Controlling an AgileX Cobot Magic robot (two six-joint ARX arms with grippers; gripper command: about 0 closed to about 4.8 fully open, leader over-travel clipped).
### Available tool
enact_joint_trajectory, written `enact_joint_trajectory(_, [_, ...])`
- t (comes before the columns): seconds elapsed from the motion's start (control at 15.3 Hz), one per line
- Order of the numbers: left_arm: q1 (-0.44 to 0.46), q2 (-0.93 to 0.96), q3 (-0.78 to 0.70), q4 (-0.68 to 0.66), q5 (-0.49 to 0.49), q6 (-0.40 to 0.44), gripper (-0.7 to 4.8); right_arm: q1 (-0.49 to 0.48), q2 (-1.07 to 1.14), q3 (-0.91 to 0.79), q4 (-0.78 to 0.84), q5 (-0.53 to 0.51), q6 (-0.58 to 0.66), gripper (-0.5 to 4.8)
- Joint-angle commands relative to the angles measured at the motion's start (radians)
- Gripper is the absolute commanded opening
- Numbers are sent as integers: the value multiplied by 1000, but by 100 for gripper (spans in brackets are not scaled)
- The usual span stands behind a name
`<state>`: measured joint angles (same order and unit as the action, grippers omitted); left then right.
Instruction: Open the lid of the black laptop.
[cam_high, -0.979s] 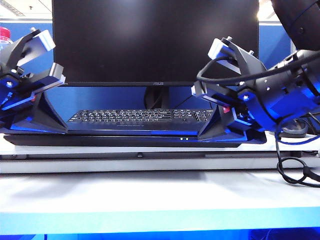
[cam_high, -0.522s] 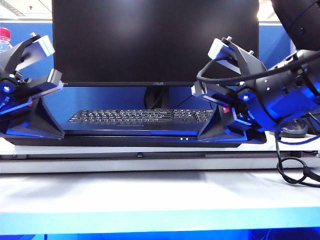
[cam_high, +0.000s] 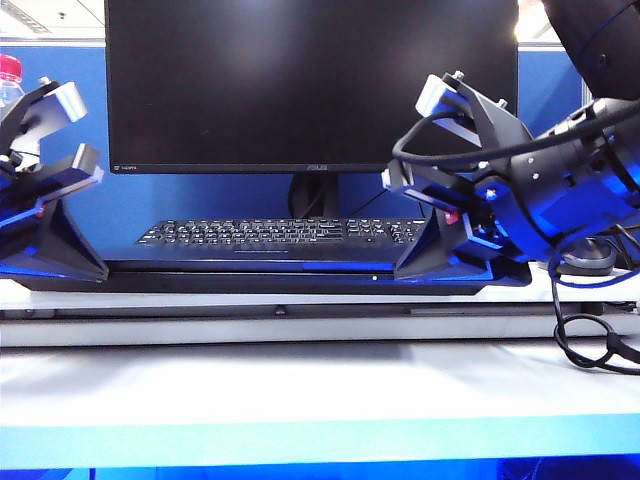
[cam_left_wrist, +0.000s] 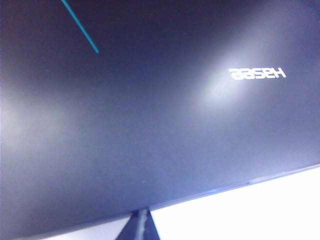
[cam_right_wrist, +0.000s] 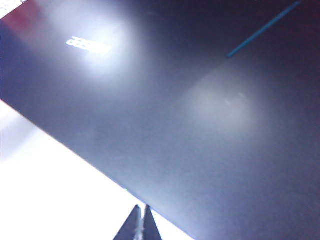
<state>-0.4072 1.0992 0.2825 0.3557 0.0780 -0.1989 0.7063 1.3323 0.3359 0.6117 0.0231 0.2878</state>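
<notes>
The black laptop (cam_high: 270, 272) lay flat and closed along the desk edge, in front of the keyboard (cam_high: 280, 232) and the ASUS monitor (cam_high: 310, 80). Its lid (cam_left_wrist: 150, 125) filled both wrist views, logo side up, showing no gap at the front edge. The left gripper (cam_high: 55, 245) sat at the laptop's 9 o'clock end and the right gripper (cam_high: 430, 255) toward the 3 o'clock end, both low at the front rim. In each wrist view the finger tips met in a single point, so both pincers read as pressed together, holding nothing. Judged step: seating the tips at the lid's front lip. The next move seemed to call for catching that lip and lifting toward 12 o'clock while the base stayed down.
</notes>
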Motion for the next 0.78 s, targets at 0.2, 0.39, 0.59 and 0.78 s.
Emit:
enact_joint_trajectory(0.2, [5,1,1,36,-24,5,-4,0,-2,3,37,4,-3,-1])
enact_joint_trajectory(0.39, [5,1,1,50,-24,4,-4,-1,-2,3,29,31,-4,-1])
enact_joint_trajectory(0.59, [5,1,1,54,-25,4,-4,-2,-2,3,30,31,-5,-1])
enact_joint_trajectory(0.78, [5,1,2,75,-14,1,-4,-8,-2,3,33,69,-31,-1])
